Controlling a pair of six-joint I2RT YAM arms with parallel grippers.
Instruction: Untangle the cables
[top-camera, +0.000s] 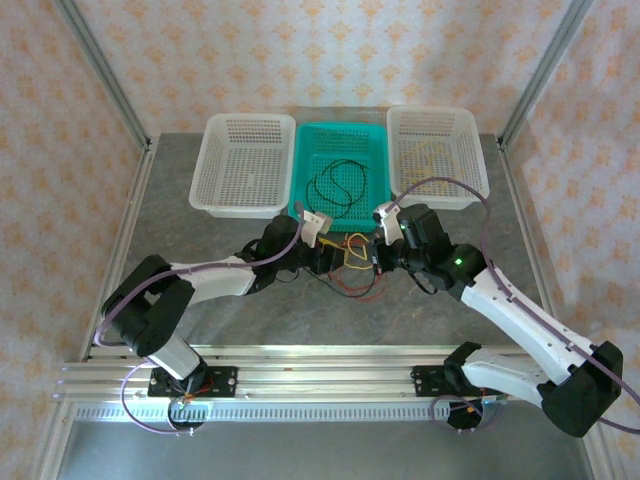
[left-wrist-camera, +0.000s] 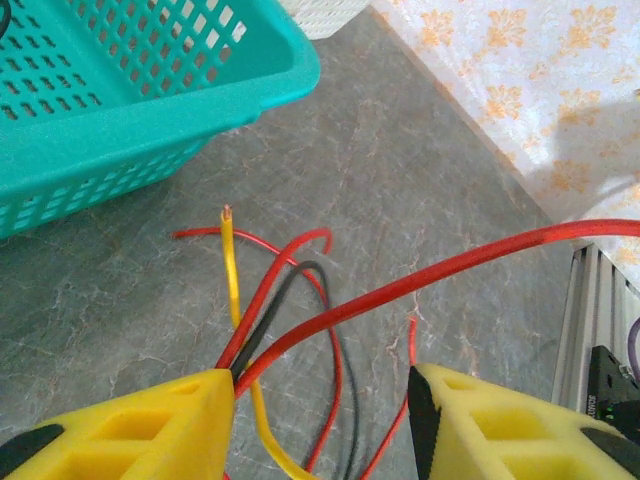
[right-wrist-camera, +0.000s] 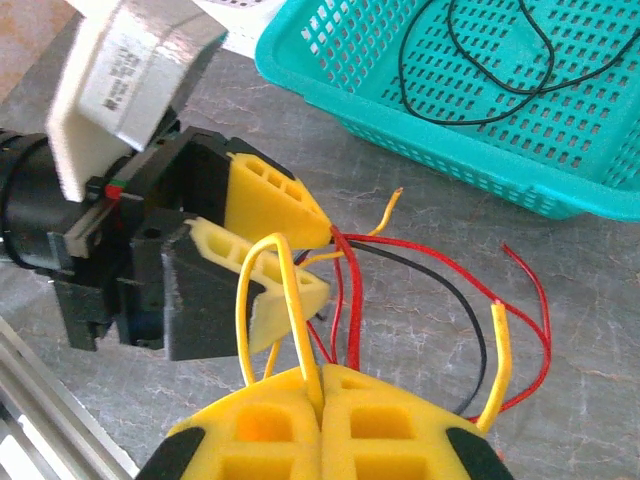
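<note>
Pinching a thin yellow wire loop (right-wrist-camera: 268, 240) in the right gripper (right-wrist-camera: 320, 392), foam pads pressed flat together on it, strand arching up out of the seam. Seeing the left gripper (left-wrist-camera: 320, 388) spread about halfway and gripping nothing, with red, black and yellow strands running through the gap and brushing the inner face of one yellow finger (left-wrist-camera: 150, 430) only. Finding the tangle of thin red, yellow and black cables (top-camera: 352, 258) on the grey marbled tabletop (left-wrist-camera: 400, 150), between the two grippers, just in front of the teal perforated plastic basket (left-wrist-camera: 180, 118). Reading the step as separating yellow from the red/black crossing. For a clean pull, first close left on the red and black pair near the crossing, leaving yellow outside the jaws; otherwise likely to drag the whole bundle along. Then draw right slowly up and back toward its own base, away from left, in line with the yellow strand, not across it. Watch the free yellow end for snagging under a red loop; stop and re-seat on any tightening. Steer clear of the basket rim. No way to tell from these views about a yellow wrap under red at the crossing, so go gentle.
</note>
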